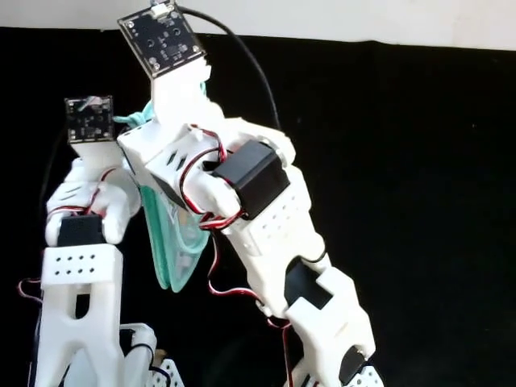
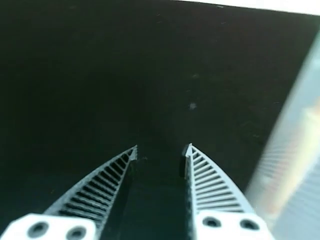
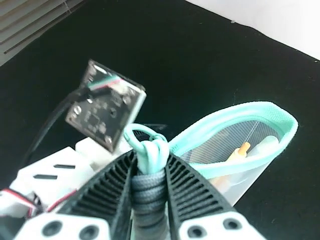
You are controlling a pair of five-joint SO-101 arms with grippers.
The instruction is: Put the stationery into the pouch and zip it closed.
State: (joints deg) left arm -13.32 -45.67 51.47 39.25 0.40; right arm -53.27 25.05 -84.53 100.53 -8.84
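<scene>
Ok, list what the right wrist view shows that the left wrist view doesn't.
Right wrist view: the right gripper shut on the teal pull loop of the pouch, whose mouth gapes open with an orange item inside, plus the other arm's camera board. Left wrist view: the left gripper, open and empty, and a blurred pale shape at the edge. Both: the black table beneath.

Black tabletop [image 1: 419,161]; white wall [image 1: 363,20] behind far edge; grey slatted panel [image 3: 30,20] nearby
</scene>
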